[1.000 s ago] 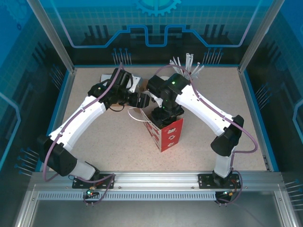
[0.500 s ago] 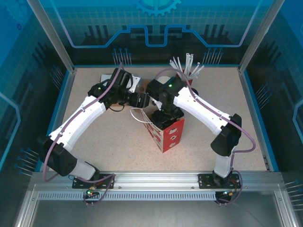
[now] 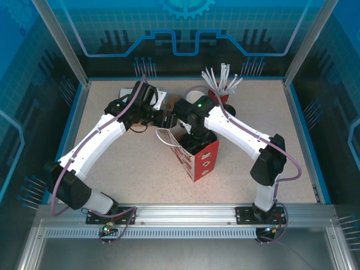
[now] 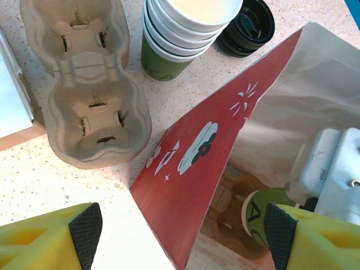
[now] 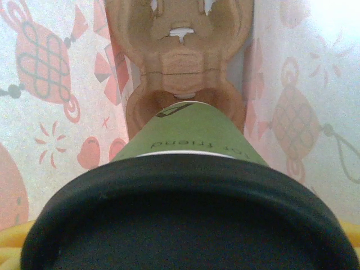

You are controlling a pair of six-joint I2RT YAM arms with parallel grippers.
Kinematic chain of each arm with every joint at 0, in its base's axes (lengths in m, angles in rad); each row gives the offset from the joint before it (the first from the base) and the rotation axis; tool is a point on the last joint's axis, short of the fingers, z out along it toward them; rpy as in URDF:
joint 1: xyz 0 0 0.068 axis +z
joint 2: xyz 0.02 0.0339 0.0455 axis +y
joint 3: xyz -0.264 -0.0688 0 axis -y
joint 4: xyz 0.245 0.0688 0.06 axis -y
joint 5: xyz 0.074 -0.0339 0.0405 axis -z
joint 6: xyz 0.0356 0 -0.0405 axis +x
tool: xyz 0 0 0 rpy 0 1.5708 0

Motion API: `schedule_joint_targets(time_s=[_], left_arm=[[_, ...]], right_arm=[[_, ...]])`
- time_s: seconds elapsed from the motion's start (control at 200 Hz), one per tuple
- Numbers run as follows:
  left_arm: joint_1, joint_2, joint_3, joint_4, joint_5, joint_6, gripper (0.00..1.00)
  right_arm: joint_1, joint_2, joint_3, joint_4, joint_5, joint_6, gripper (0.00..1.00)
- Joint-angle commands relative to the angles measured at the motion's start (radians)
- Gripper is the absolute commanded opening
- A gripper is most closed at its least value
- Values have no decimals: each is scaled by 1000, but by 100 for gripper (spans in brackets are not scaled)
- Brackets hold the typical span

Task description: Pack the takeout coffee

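The takeout coffee (image 5: 191, 132), an olive-green cup with a black lid (image 5: 185, 219), is clamped in my right gripper (image 5: 185, 239) inside the red paper bag (image 3: 201, 158). The cup's base sits at a pocket of the cardboard carrier (image 5: 180, 62) lying in the bag. From the left wrist view the cup (image 4: 261, 209) leans beside the right gripper's white body (image 4: 332, 174). My left gripper (image 4: 183, 232) is open, its black pads either side of the bag's red wall (image 4: 202, 163) without pinching it. From above, the left gripper (image 3: 163, 119) is at the bag's mouth and the right one (image 3: 191, 138) reaches into it.
A second cardboard carrier (image 4: 84, 90) lies on the table behind the bag. Next to it are a stack of white-rimmed green cups (image 4: 180, 34) and a pile of black lids (image 4: 244, 25). A red cup of white straws (image 3: 220, 90) stands at the back.
My right arm has moved down and carried the cup further into the bag. The left arm has stayed put at the bag's mouth.
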Motion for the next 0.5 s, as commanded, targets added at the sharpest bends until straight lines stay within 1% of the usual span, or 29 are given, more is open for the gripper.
schedule_joint_targets(time_s=[0.0, 0.495], left_arm=[[9, -19, 4, -24, -7, -20, 79], [7, -9, 14, -32, -17, -20, 79]], right_arm=[[-7, 13, -18, 13, -6, 10, 82], [-9, 15, -105, 71, 1, -1, 82]])
